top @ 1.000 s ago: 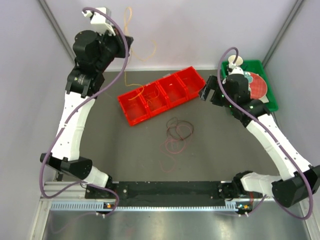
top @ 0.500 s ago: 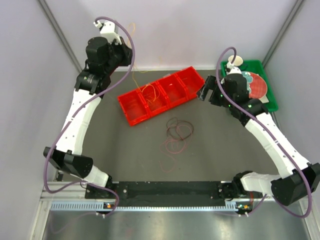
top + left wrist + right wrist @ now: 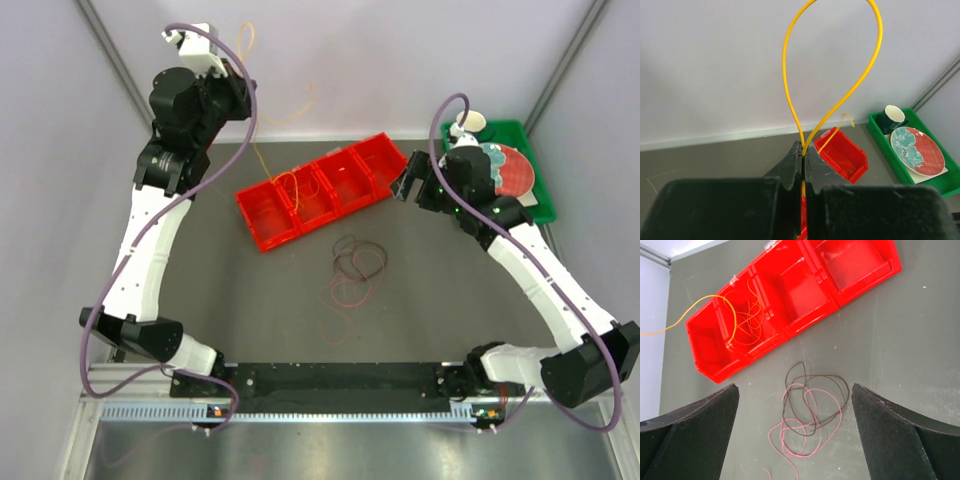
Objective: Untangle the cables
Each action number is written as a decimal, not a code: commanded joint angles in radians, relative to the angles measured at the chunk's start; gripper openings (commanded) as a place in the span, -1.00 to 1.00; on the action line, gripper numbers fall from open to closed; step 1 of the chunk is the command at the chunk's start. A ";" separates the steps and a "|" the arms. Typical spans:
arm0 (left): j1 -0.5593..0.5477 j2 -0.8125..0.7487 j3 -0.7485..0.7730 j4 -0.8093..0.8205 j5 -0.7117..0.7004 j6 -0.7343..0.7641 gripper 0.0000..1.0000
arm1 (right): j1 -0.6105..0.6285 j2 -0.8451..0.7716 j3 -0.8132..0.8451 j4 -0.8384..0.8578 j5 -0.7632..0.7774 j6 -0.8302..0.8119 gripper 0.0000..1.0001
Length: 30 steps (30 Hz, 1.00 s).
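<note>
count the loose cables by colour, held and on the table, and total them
yellow cable, pinched in the left gripper: 1
dark cable on the table: 1
pink cable on the table: 1
total: 3

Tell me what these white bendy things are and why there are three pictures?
They are two robot arms bolted to a table. One picture looks down from above. The other two come from small cameras on each wrist. The left gripper has its jaws shut on a yellow cable, lifted high; the cable's other end trails into the red bins. The right gripper hangs open, holding nothing, over a dark cable and a pink cable lying tangled on the grey table. A green tray at the side holds a plate and a cup.
</note>
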 commanded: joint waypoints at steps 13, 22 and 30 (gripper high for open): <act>0.017 -0.040 0.057 0.039 -0.010 0.016 -1.00 | -0.007 0.010 -0.001 0.058 -0.028 0.019 0.86; 0.020 -0.090 -0.006 0.073 -0.046 0.008 -1.00 | -0.006 0.013 -0.009 0.061 -0.039 0.022 0.86; 0.026 -0.153 -0.225 0.133 -0.073 -0.030 -1.00 | -0.007 0.012 -0.023 0.071 -0.048 0.030 0.86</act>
